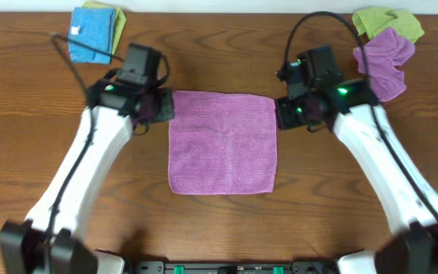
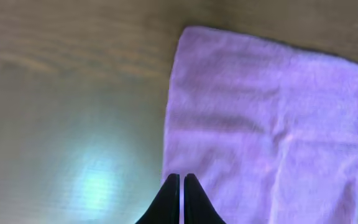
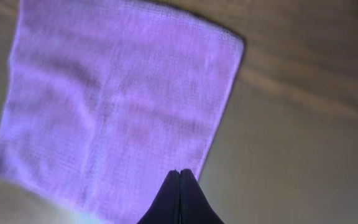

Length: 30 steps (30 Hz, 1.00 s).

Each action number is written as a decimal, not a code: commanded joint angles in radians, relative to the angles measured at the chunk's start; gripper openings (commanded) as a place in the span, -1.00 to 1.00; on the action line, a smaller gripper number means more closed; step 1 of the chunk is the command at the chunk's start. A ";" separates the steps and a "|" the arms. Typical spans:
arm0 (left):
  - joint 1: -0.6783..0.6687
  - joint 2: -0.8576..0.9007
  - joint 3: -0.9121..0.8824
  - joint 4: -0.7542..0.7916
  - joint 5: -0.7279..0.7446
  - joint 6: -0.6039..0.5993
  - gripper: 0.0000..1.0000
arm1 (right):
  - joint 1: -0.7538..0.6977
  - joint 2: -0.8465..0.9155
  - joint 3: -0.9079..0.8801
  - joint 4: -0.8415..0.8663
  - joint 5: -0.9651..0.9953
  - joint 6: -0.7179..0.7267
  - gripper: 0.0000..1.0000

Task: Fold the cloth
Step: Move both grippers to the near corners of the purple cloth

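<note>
Wooden table [image 1: 219,228] holds cloth [image 1: 222,141] between left pincer [image 1: 166,106] and right pincer [image 1: 281,114].

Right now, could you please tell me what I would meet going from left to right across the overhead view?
Folded blue cloth → left tool, shut → flat mauve cloth → right tool, shut → crumpled purple cloth.

Glossy brown wood-grain table [image 1: 219,221]

No legible text in any view. Small white label [image 1: 77,31] on bright blue folded cloth [image 1: 91,38], far left corner of worktop [image 1: 219,228]: too small to read.
</note>
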 commanded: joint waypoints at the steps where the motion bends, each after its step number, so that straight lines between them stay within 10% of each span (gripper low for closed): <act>1: 0.047 -0.132 -0.081 -0.032 0.065 0.045 -0.89 | -0.027 -0.133 -0.031 -0.037 -0.016 -0.010 -0.97; 12: 0.156 -0.537 -0.588 0.106 0.348 0.024 -0.89 | -0.111 -0.662 -0.671 0.206 -0.259 0.065 -0.97; 24: 0.315 -0.277 -0.720 0.252 0.618 0.095 -0.88 | -0.303 -0.449 -0.934 0.393 -0.617 0.029 -0.95; 30: 0.315 -0.132 -0.725 0.276 0.687 0.154 -0.49 | -0.303 -0.330 -0.934 0.405 -0.647 -0.023 -0.37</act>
